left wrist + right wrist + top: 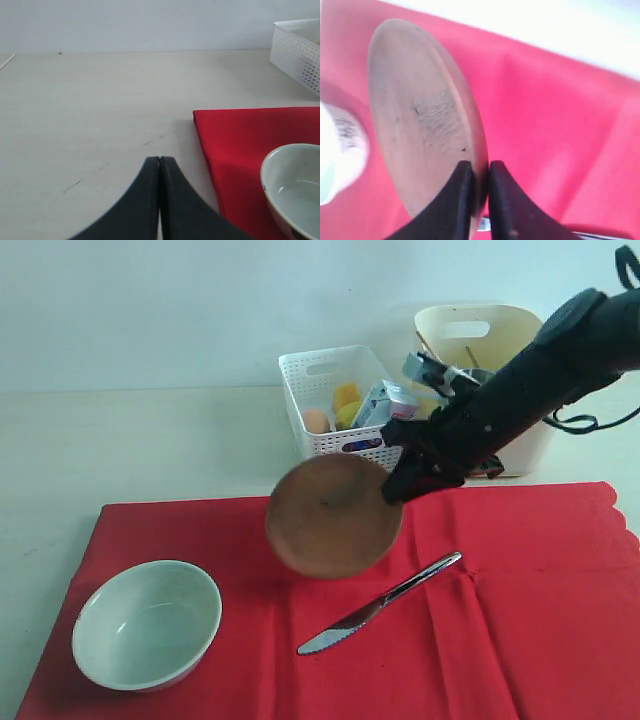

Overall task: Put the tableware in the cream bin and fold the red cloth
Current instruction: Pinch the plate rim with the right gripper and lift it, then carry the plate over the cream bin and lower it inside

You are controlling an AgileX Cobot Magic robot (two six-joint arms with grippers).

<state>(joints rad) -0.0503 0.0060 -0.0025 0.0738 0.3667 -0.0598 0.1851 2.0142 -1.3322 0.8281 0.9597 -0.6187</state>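
My right gripper is shut on the rim of the terracotta plate, which hangs tilted above the red cloth; the wrist view shows the plate pinched between both fingers. A metal knife lies on the cloth right of the middle. The pale green-white bowl stands on the cloth's near left corner, also seen as bowl in the left wrist view. The cream bin stands at the back right behind the arm. My left gripper is shut and empty over bare table left of the cloth.
A white lattice basket with a lemon, an egg and a milk carton stands behind the plate, left of the cream bin. Its corner shows in the left wrist view. Bare pale table stretches to the left and back.
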